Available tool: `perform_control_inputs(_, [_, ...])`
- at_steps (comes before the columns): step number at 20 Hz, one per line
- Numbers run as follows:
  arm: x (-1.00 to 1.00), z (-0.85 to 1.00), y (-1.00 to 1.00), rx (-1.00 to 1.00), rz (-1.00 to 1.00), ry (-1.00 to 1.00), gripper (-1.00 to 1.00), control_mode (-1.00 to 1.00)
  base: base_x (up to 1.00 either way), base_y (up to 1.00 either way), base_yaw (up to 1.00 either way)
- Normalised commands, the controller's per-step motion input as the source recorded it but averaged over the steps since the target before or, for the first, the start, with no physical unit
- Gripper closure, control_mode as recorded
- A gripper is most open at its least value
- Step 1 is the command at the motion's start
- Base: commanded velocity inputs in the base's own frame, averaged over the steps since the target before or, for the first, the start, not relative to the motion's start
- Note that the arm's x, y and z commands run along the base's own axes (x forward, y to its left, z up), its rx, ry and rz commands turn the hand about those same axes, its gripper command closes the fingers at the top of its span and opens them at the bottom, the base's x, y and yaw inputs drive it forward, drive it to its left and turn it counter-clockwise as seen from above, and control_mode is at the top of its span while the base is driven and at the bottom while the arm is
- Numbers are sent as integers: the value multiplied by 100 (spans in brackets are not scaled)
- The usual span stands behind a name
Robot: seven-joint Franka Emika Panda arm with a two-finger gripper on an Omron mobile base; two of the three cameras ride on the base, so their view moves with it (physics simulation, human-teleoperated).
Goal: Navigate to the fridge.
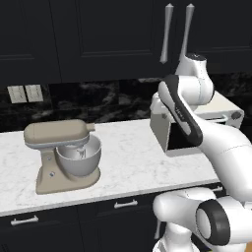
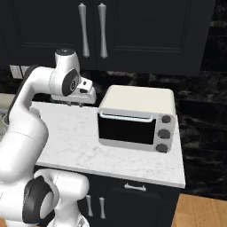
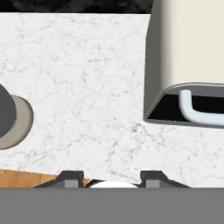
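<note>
Toaster oven (image 1: 197,129) half behind arm

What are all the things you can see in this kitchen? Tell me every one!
stand mixer: one, beige with a silver bowl, left on the counter
toaster oven: one, cream with a dark door and three knobs, right on the counter
counter: one, white marble, along the wall
upper cabinets: dark navy, above the counter, with two long silver handles
lower drawers: dark navy, under the counter, small silver handles
wall outlets: two, pale, on the black backsplash left of the mixer
floor: wood, bottom right
arm: one, white with dark joints
hand: one, dark fingertips apart, over the counter
</note>
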Motion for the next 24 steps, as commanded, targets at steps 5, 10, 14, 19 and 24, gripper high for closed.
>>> perform_control_inputs(5, [-52, 0, 3, 0, 1, 0, -100, -100, 0, 0, 0])
perform_control_inputs(10, [-99, 0, 0, 0, 0, 0, -100, -100, 0, 0, 0])
perform_control_inputs(14, [-80, 0, 0, 0, 0, -1, -100, -100, 0, 0, 0])
perform_control_inputs(19, [-51, 0, 5, 0, 0, -24, -100, -100, 0, 0, 0])
perform_control_inputs(24, [-15, 0, 6, 1, 0, -15, -100, 100, -31, 27, 1])
